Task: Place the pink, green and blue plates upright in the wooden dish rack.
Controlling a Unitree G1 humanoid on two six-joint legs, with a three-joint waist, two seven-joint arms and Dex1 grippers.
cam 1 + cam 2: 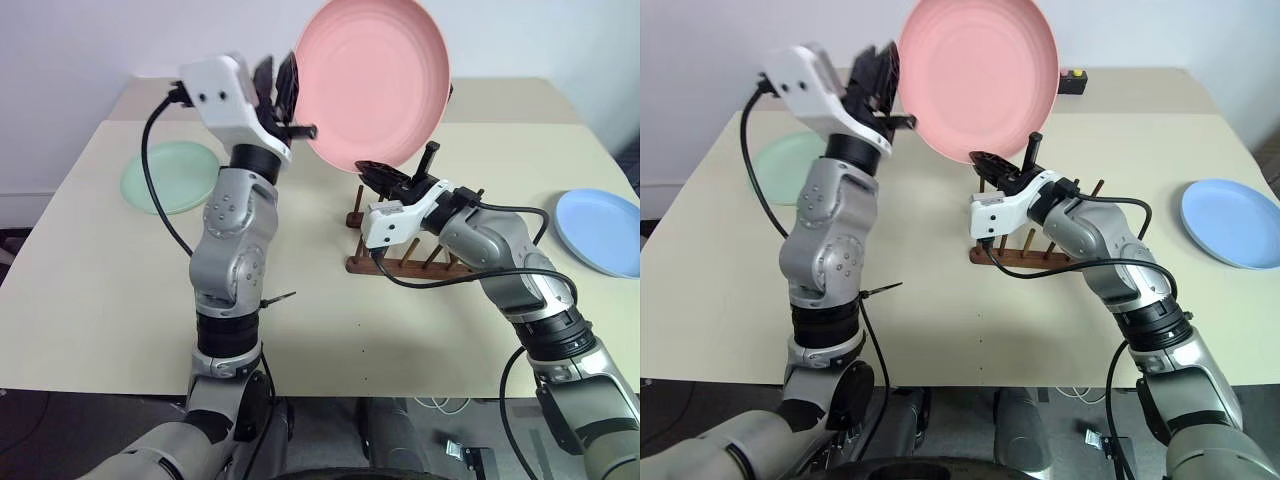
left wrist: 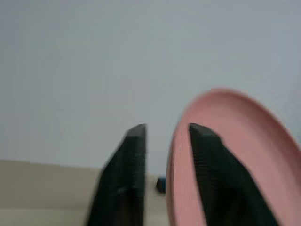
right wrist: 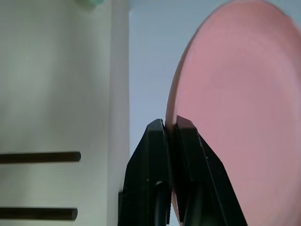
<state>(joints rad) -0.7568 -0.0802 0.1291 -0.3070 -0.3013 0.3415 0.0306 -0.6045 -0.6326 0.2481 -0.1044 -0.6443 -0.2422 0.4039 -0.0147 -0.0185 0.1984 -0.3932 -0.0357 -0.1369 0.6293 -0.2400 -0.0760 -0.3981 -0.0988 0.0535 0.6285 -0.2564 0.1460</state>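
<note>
Your right claw point(image 1: 392, 178) is clamped on the pink plate's point(image 1: 375, 80) lower rim, upright at frame top-center. Left claw point(image 1: 277, 88) looks released beside its left edge. The wooden dish rack point(image 1: 405, 262) sits directly below.

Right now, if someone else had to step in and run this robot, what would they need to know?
Right gripper: shut on the lower rim of the pink plate, holding it upright in the air above the wooden dish rack.
Left gripper: open, fingers just left of the pink plate's rim, not clamping it.
Green plate: flat on the table, robot's left.
Blue plate: flat on the table, robot's right.
Done: no plate is in the rack.
Left: slot in pink, then green and blue.
</note>
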